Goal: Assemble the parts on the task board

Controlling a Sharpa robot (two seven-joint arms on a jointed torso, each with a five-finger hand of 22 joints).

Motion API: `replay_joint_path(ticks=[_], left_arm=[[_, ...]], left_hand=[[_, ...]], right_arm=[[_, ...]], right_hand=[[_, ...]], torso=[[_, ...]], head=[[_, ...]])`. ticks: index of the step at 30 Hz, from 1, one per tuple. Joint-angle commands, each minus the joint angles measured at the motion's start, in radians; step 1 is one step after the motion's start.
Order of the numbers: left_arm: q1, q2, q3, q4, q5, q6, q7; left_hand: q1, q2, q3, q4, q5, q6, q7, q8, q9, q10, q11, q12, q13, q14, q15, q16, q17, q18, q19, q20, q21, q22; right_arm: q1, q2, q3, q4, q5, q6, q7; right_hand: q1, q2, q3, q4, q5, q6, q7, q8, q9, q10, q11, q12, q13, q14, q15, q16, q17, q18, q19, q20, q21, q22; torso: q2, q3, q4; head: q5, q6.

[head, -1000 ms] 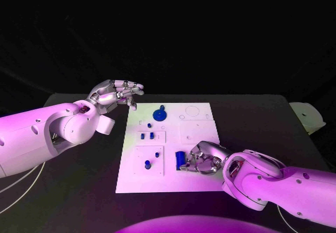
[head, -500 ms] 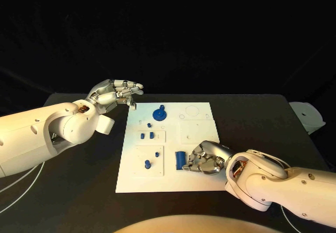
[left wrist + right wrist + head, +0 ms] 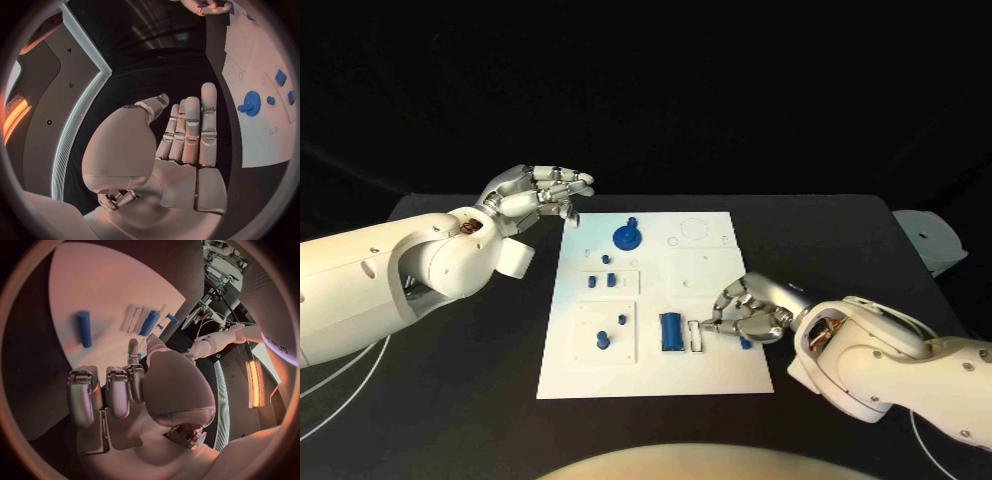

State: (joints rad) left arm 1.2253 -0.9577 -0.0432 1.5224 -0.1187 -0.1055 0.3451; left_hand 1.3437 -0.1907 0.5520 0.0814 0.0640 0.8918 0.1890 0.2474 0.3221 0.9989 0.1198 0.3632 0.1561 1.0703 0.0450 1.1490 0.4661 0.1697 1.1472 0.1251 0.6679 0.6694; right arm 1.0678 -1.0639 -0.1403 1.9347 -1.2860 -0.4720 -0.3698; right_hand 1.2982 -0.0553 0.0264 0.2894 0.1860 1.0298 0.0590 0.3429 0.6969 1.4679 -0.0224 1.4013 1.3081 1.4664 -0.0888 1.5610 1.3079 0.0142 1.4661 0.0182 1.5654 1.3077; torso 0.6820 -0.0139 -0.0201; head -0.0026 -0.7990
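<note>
The white task board [image 3: 711,270] lies mid-table. On it are a blue gear [image 3: 630,237] [image 3: 251,103], several small blue parts [image 3: 602,280] and a blue cylinder [image 3: 672,330] [image 3: 150,322] beside a white slot [image 3: 694,336]. My right hand [image 3: 754,312] [image 3: 119,390] hovers over the board's right side with its fingers curled in and nothing in them. A blue peg [image 3: 744,340] [image 3: 83,328] lies loose on the board just by its fingers. My left hand [image 3: 538,190] [image 3: 187,130] is raised off the board's far left corner, fingers extended, holding nothing.
A white object [image 3: 932,240] sits at the table's right edge. Bare black table [image 3: 473,350] surrounds the board on both sides.
My right hand has moved to the right, off the blue cylinder, which now lies uncovered beside its slot. A blue peg now shows by that hand. The left hand has stayed put.
</note>
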Motion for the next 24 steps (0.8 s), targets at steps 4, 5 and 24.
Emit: replay_joint_path(ticks=[4,5,24], left_arm=[[0.001,0.006,0.000,0.001,0.005,0.006,0.014],[0.001,0.007,0.000,0.001,0.005,0.006,0.014],[0.001,0.009,0.000,0.001,0.006,0.011,0.010]], left_hand=[[0.004,0.005,-0.001,0.003,-0.005,-0.005,0.001,-0.004,-0.001,-0.005,0.002,0.005,-0.001,-0.008,-0.002,0.004,-0.001,0.014,0.007,0.001,-0.004,-0.002],[0.004,0.005,-0.001,0.003,-0.005,-0.005,0.001,-0.004,-0.001,-0.005,0.002,0.005,-0.001,-0.008,-0.002,0.004,-0.001,0.014,0.007,0.001,-0.004,-0.002],[0.003,0.005,-0.002,0.004,-0.006,-0.004,0.001,-0.003,-0.001,-0.004,0.002,0.006,-0.001,-0.008,-0.002,0.004,-0.002,0.014,0.008,0.001,-0.005,-0.002]], right_arm=[[0.043,-0.061,-0.003,-0.041,0.028,-0.024,0.064],[0.047,-0.072,-0.005,-0.046,0.018,-0.012,0.056],[-0.004,-0.098,-0.015,-0.024,-0.101,0.054,-0.060]], right_hand=[[0.031,0.002,0.015,-0.002,0.010,-0.018,0.007,-0.021,-0.013,0.022,0.013,-0.044,0.163,0.097,0.016,-0.004,0.228,-0.014,0.105,0.014,0.005,0.263],[0.031,0.002,0.015,-0.002,0.010,-0.018,0.007,-0.021,-0.013,0.021,0.013,-0.045,0.163,0.097,0.016,-0.004,0.228,-0.014,0.105,0.014,0.005,0.263],[-0.005,-0.017,-0.014,0.003,-0.019,-0.003,0.013,-0.036,-0.026,0.025,0.019,-0.043,0.163,0.097,0.021,-0.004,0.229,-0.014,0.105,0.021,0.005,0.263]], torso=[[-0.003,-0.0020,-0.0037],[-0.003,-0.0021,-0.0037],[-0.001,-0.0027,-0.0028]], head=[[-0.012,0.002],[-0.015,0.003],[-0.034,0.005]])
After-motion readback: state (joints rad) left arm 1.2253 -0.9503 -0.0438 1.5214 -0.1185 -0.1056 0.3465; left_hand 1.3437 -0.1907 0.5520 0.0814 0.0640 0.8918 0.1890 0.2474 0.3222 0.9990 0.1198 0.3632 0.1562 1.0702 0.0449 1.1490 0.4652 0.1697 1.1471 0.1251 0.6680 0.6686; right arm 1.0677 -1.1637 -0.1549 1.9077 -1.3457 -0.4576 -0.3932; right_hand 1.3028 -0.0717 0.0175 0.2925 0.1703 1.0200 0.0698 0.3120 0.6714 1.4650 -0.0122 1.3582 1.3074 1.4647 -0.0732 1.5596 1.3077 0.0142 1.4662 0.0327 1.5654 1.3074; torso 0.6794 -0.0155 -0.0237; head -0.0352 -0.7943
